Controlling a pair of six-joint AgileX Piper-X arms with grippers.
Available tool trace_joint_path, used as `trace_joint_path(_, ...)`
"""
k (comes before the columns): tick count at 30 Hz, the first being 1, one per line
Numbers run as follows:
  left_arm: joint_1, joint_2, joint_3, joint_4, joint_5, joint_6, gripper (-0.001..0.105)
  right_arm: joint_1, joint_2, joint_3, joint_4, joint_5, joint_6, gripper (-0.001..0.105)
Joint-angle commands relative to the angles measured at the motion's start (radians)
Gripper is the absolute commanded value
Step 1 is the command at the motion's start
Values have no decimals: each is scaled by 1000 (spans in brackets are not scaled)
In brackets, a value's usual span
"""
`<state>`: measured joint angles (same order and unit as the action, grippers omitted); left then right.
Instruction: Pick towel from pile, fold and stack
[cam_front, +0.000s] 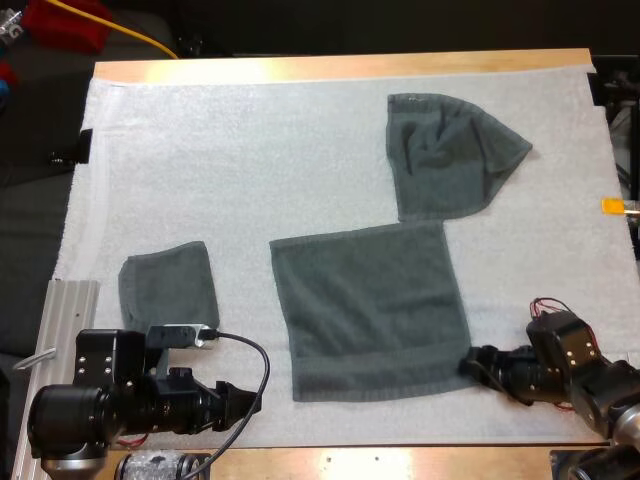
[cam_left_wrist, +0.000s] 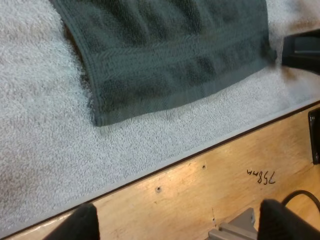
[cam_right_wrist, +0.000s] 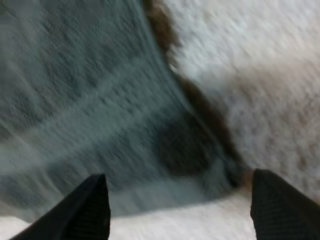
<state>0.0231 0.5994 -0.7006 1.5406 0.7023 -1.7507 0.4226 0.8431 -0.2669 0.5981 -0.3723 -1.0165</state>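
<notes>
Folded towel (cam_front: 170, 285): lies near the near left corner of the mat (cam_front: 250, 150). Judged to be the start of the stack, so one towel is done.
Flat towel (cam_front: 370, 310): spread open at the middle of the mat's near edge, with no fold in it yet.
Crumpled towel (cam_front: 445, 155): lies toward the mat's far right corner and touches the flat towel's far edge. Judged to be what is left of the pile.
Left claw (cam_front: 245, 400): wide and holding nothing, at the near edge of the desk (cam_front: 340, 66), near the flat towel's near left corner.
Right claw (cam_front: 470, 365): wide and holding nothing, at the flat towel's near right corner.
Step in hand: judged to be the grasp of the flat towel's near corners for its first fold.
Remaining: fold the flat towel, stack it on the folded towel, then do the same with the crumpled towel.
</notes>
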Motion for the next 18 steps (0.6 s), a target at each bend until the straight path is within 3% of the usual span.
trace_joint_path(1,-4,-2,-2,-6,-7,-3,63,1,4,3,-19,-4,13,59)
trace_joint_path(7,-4,-2,-2,-6,-7,-3,63,1,46,5,-19,17,13,59)
trace_joint_path(14,-4,-2,-2,-6,-7,-3,63,1,122,5,-122,-10,44,59)
trace_joint_path(18,-4,-2,-2,-6,25,-3,63,1,155,5,-132,-15,55,59)
